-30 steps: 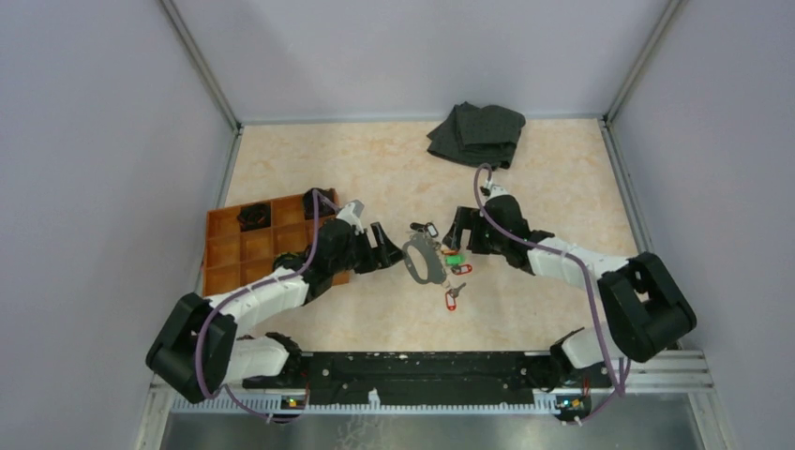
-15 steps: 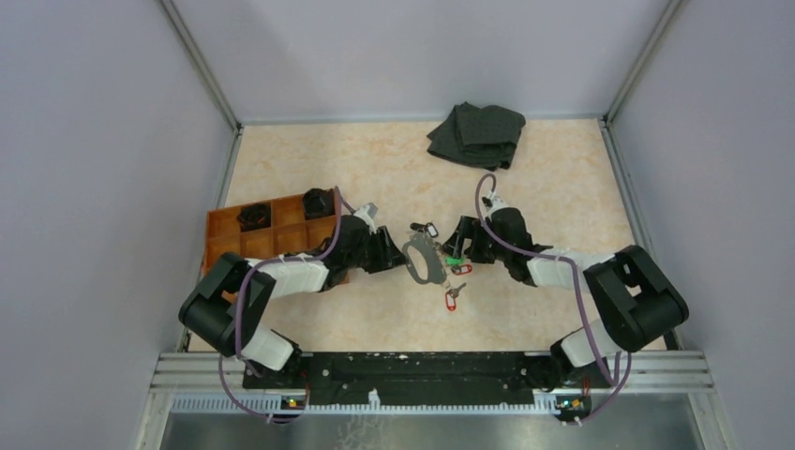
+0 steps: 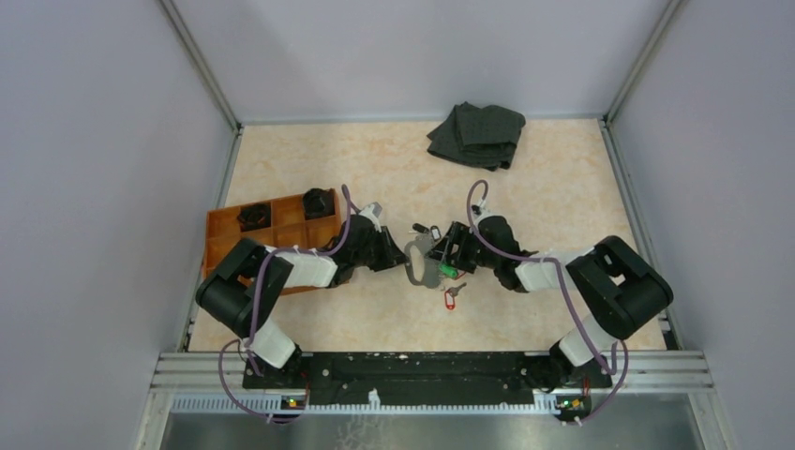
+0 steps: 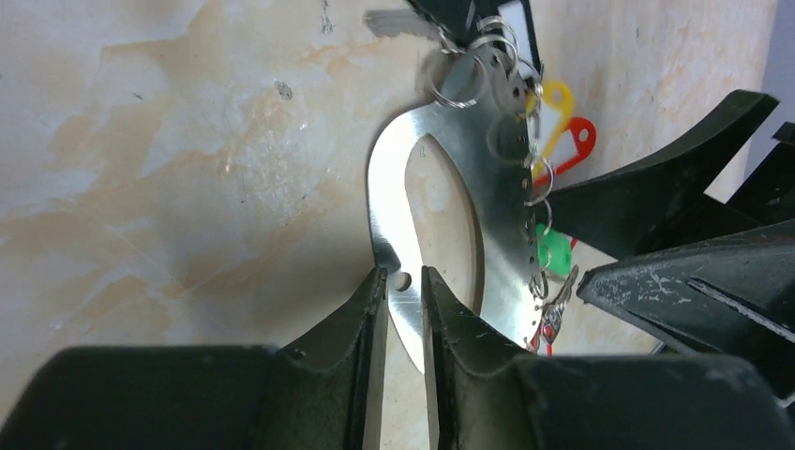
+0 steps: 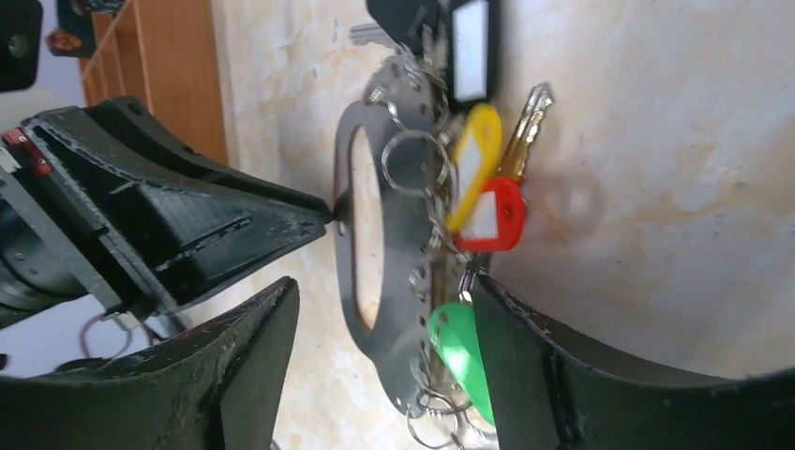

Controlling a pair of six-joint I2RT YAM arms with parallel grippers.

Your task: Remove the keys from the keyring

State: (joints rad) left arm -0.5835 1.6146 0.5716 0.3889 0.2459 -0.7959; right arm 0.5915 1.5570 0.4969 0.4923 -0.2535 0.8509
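Half a second on, from above: closed in further on the keyring (image 3: 417, 267) mid-table, marbled beige tabletop (image 3: 375, 169) under grey walls, orange gridded tray (image 3: 225, 248) at left (dark folded cloth (image 3: 478, 133) at back). From left wrist: left gripper (image 4: 403, 281) clamped on the flat, shiny metal keyring's rim. From right wrist: right gripper (image 5: 384, 281) spread wide, straddling keyring and keys (image 5: 523, 127) with glossy plastic tags.

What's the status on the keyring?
Left gripper shut on keyring edge. Right gripper open, jaws astride keyring and keys. Tagged keys hang on it. Nothing blocking.
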